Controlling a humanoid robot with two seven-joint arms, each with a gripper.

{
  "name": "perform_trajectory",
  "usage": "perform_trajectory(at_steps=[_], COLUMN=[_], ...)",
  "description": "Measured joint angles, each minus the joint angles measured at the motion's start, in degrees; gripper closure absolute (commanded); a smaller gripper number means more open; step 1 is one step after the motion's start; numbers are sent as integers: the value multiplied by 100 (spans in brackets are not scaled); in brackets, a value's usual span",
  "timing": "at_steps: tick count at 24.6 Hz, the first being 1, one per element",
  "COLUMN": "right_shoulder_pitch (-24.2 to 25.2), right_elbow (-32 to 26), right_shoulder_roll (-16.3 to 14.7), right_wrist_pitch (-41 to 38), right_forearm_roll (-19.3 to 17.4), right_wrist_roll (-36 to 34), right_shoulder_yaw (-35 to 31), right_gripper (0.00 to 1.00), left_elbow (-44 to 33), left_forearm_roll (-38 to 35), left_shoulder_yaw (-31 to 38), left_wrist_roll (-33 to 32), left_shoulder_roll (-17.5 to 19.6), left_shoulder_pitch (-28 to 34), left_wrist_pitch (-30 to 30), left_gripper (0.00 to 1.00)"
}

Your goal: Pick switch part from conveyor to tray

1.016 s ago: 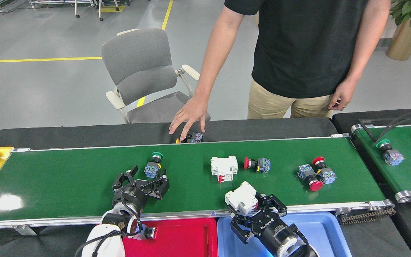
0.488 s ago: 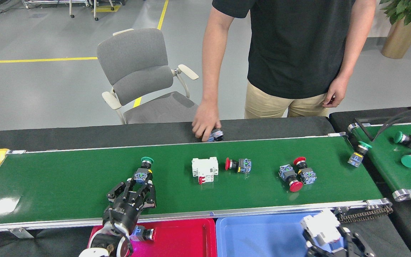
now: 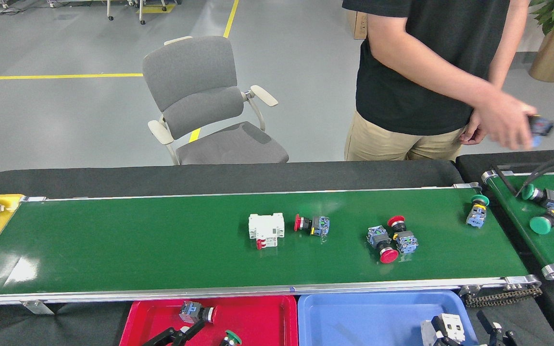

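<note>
White breaker [image 3: 266, 229] mid-belt [image 3: 113, 245]; left claw [image 3: 173, 335] spread, empty; right claw [image 3: 469, 334] cut off, grip unclear.

My left gripper [image 3: 177, 335]: thin black linkage fingers, only the tips in frame. Right gripper [image 3: 469, 332]: black fingers, chunkier, mostly cut off.
</note>
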Motion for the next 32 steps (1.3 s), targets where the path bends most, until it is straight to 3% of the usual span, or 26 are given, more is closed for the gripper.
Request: perform_trajectory(at_steps=[3,7,14,20,24,28,32], right_shoulder_pitch=[-192,-371,-1515,-2115,-2385,-2688,-2954], right_elbow=[0,8,339,953,1211,1493,1730], right_shoulder_roll=[0,-8,43,551,580,654,819], right_wrist_pitch=[7,2,-21,528,976,1264,1416], right_forearm_roll=[-1,1,67,621,678,678,684], right_wrist_roll=[98,132,678,932,950,951,953], right_shoulder_yaw=[-1,4,699,1505,2032,2419,2553], right_gripper=[1,1,1,1,1,1,1], left_elbow=[-5,-6,-6,53,532,1357,1851], left_forearm_roll=[0,0,0,-43,-96,-560,-641], left_shoulder_yaw=[78,144,135,-162,-818,-896,-831], left_wrist_roll=[39,61,82,-112,-495,-598,-613], left_shoulder_roll=[-49,-49,-64,-111,-377,-697,-725], left_shoulder_pitch=[13,-11,-158,-890,-1527,-2257,-2647], left_wrist_pitch=[1150,1857,2105,2167,2227,2442,2514], left_gripper=[0,0,0,0,0,0,0])
